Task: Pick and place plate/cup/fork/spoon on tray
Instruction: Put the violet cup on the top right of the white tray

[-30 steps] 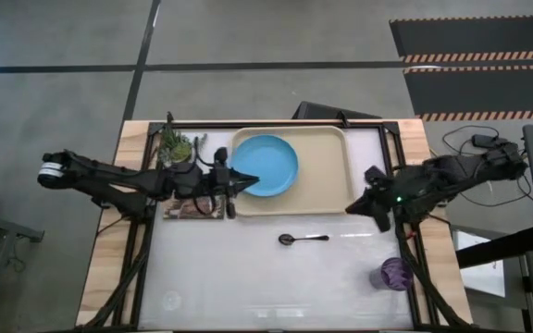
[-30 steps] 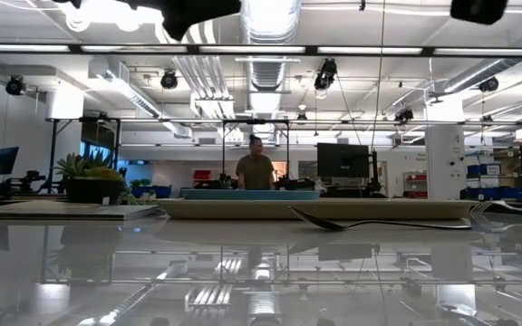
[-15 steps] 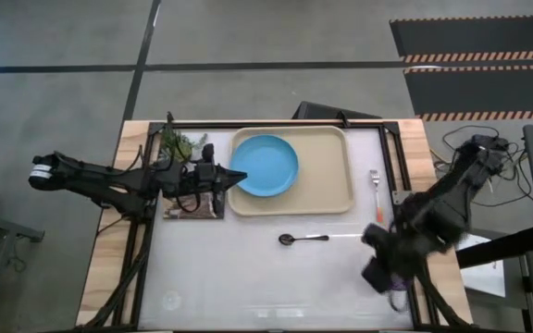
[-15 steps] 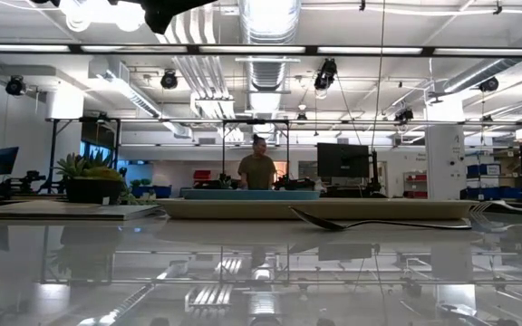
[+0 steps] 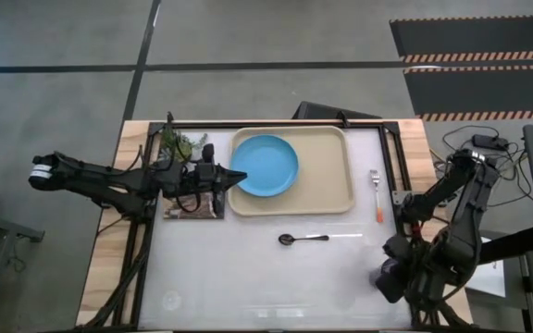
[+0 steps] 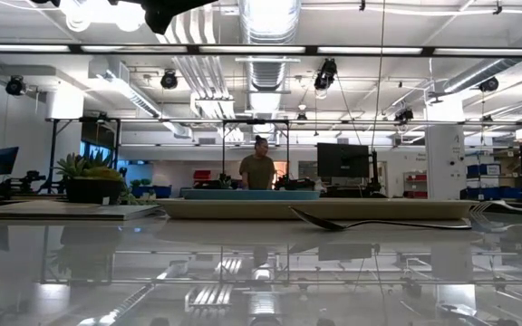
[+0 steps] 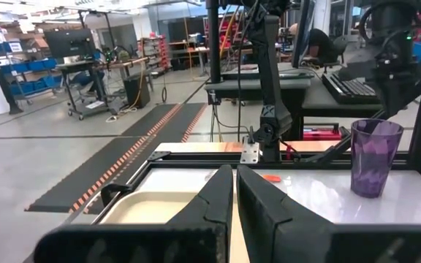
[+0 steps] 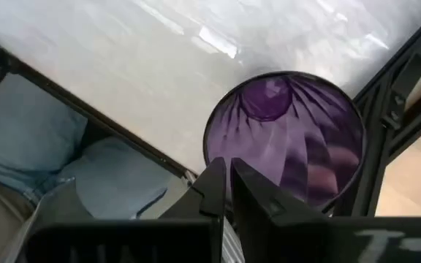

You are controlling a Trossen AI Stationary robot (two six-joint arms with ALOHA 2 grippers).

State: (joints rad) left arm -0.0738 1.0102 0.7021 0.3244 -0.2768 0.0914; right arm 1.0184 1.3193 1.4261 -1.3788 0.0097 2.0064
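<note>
The light-blue plate [image 5: 265, 165] lies flat on the left half of the beige tray [image 5: 327, 180]. The spoon [image 5: 303, 239] lies on the table in front of the tray. The fork [image 5: 375, 196] lies on the table right of the tray. The purple cup [image 8: 287, 139] stands upright near the front right corner, also seen in the left wrist view [image 7: 373, 157]. My right gripper [image 8: 226, 174] is shut and points down over the cup's rim; it hides the cup in the high view [image 5: 389, 276]. My left gripper [image 5: 241, 178] is shut and empty at the tray's left edge. My right gripper points down at the cup's rim [image 8: 218, 150] on one side of the mouth. I cannot tell whether its fingertips touch the rim. The cup stands upright on the table.
A dark book [image 5: 192, 207] and a small potted plant [image 5: 176, 143] sit left of the tray, under my left arm. A black frame [image 5: 387, 157] runs along the table's edges. A person stands in the room beyond the table [image 6: 257, 170].
My right gripper has swung from the tray's right edge toward the table's near right corner and now points down over the cup. The fork, hidden under it before, now shows on the table. My left gripper has drawn back a little toward the table's left edge.
</note>
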